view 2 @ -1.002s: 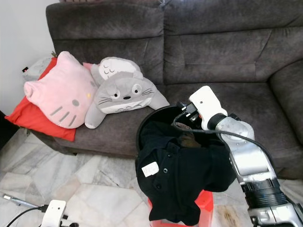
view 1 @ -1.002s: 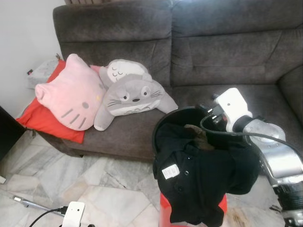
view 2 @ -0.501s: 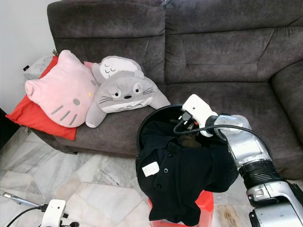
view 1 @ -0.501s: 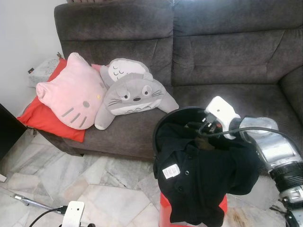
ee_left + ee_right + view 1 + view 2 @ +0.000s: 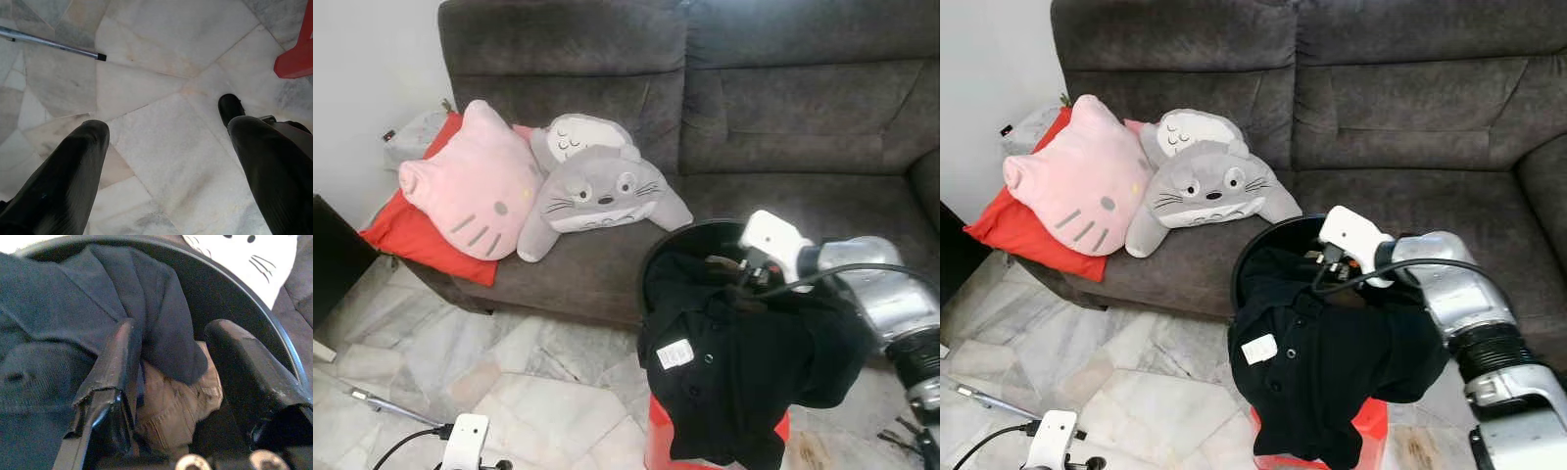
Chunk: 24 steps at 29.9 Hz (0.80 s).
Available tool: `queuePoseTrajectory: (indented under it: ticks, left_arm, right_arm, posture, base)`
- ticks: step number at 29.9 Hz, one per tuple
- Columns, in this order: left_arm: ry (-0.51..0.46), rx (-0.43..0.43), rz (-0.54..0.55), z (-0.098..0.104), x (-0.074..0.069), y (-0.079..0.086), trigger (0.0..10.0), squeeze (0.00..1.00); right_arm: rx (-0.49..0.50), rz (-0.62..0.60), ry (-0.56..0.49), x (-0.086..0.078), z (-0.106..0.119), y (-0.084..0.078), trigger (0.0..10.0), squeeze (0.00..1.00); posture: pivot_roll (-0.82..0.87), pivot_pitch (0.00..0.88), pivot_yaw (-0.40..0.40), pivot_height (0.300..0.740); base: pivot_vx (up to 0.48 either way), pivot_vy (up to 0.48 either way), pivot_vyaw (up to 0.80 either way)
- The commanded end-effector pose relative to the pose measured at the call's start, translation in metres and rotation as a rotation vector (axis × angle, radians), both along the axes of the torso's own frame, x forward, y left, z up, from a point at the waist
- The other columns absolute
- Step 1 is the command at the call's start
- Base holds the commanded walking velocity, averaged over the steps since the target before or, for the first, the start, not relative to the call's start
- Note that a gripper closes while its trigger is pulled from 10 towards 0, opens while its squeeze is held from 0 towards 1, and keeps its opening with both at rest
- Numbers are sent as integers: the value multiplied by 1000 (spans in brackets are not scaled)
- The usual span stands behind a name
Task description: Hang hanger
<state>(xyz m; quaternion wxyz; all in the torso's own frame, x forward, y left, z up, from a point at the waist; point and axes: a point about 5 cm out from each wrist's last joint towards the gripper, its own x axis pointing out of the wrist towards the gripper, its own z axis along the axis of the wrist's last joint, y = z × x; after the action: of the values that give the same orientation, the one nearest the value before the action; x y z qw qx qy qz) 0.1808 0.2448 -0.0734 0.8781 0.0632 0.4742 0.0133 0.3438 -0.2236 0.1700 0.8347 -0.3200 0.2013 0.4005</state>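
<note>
Right arm bent across, its right pincer [image 5: 171,357] lowered inside the black basket [image 5: 1253,257], fingers spread astride a fold of the black shirt [image 5: 1332,362] above tan cloth [image 5: 176,396]. Hanger not discernible. Left pincer [image 5: 166,161] spread, hanging over the floor [image 5: 161,63] beside the basket.

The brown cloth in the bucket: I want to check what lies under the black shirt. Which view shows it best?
The right wrist view: the brown cloth lies close up between the right gripper and its open jaws, under the black shirt. The eye views show the shirt covering the bucket.
</note>
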Motion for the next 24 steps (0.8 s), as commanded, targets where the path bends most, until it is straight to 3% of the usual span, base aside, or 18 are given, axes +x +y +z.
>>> queuePoseTrajectory:
  ticks: [1,4,24]
  left_arm:
    - [18,-1,17,-1,-4,4,10000,0]
    - [19,-3,16,-1,-4,3,10000,0]
    - [24,-2,1,-1,-4,2,10000,0]
  right_arm:
    - [-6,35,-18,1,5,5,10000,0]
    - [-52,46,-3,-1,5,1,10000,0]
    - [-41,105,27,-11,4,-1,10000,0]
  posture:
    - [-286,71,162,740]
    - [-287,72,163,740]
    - [-288,67,163,740]
  base:
    - [0,0,0]
    - [0,0,0]
    - [0,0,0]
